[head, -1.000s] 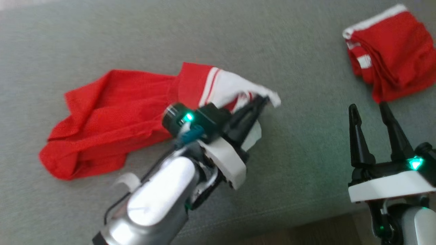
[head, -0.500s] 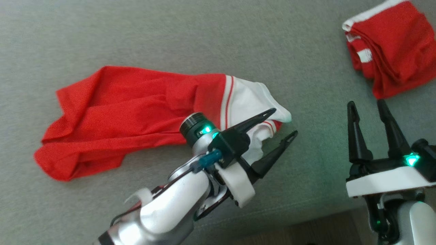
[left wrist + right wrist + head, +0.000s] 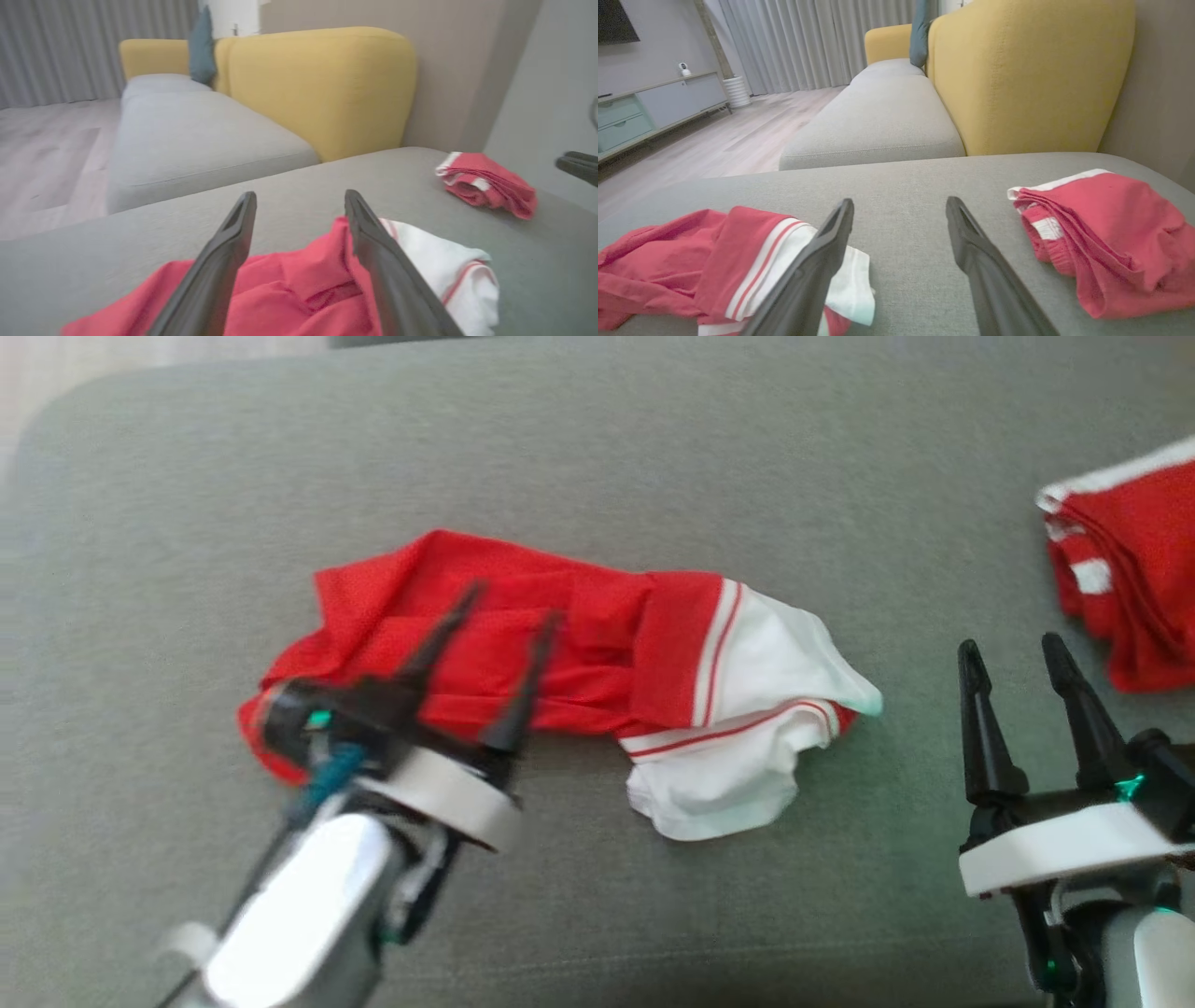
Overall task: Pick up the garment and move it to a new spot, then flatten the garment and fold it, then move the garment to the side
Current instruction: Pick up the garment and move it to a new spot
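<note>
Garment (image 3: 607,625), a red piece with a white, red-striped end, lies crumpled and stretched sideways across the middle of the grey sofa seat (image 3: 653,448). Its red bulk is toward the robot's left and its white end (image 3: 738,784) toward the right, partly tucked under itself. The left pincer (image 3: 512,605) hangs over the red part with its two dark fingers spread wide and nothing between them; the head view is blurred there, but the fingertips are held well above the cloth. In the left wrist view the fingers frame the red folds, with the white end just beside the right-hand finger. The right pincer (image 3: 1008,646) stands at the lower right, also spread and empty, over bare seat. It is apart from the white end and near a second red garment (image 3: 1130,569), which lies folded at the seat's right edge, well apart from the first. Beyond the seat are a yellow sofa back (image 3: 1031,74), a teal pillow (image 3: 202,46), grey curtains (image 3: 808,42) and a pale wooden floor (image 3: 738,126).
</note>
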Controlling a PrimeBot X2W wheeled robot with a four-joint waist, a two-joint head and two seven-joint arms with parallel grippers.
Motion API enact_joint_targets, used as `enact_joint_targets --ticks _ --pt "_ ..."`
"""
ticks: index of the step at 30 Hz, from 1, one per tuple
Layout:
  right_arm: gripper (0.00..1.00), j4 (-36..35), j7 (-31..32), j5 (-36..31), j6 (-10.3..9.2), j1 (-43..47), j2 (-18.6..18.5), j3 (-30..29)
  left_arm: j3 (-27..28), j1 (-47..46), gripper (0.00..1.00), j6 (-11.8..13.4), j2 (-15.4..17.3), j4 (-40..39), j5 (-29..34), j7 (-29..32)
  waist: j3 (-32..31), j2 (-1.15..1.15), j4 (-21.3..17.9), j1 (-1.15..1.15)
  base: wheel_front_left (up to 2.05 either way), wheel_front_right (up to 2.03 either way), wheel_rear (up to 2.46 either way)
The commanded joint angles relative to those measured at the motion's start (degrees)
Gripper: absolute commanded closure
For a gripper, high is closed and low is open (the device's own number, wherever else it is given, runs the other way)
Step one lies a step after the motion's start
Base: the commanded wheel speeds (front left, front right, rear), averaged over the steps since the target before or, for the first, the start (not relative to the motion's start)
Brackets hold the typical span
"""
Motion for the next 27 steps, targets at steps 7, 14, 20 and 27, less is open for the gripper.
enact_joint_targets --ticks 7,14,20,27 --pt "0.00 -2.55 1.60 -1.20 0.21 -0.13 -0.32 1.20 11.98 2.71 0.00 2.73 4.53 -1.70 -3.46 -0.74 -2.93 0.00 4.39 0.00 0.00 0.00 0.00" --pt "0.00 -1.54 2.64 -1.66 0.21 1.79 -0.32 1.34 20.52 10.36 0.00 1.25 6.25 -0.76 -5.03 -0.76 -5.92 0.00 5.86 0.00 0.00 0.00 0.00" --pt "0.00 -1.26 3.25 -1.62 0.21 4.21 -0.32 1.66 20.96 14.13 0.00 0.20 6.36 -0.96 -4.15 -0.77 -8.05 0.00 5.58 0.00 0.00 0.00 0.00" --pt "0.00 -1.59 3.76 -1.05 0.21 6.33 -0.32 1.78 19.93 16.94 0.00 0.37 6.48 -1.71 -3.73 -0.65 -10.10 0.00 5.12 0.00 0.00 0.00 0.00"
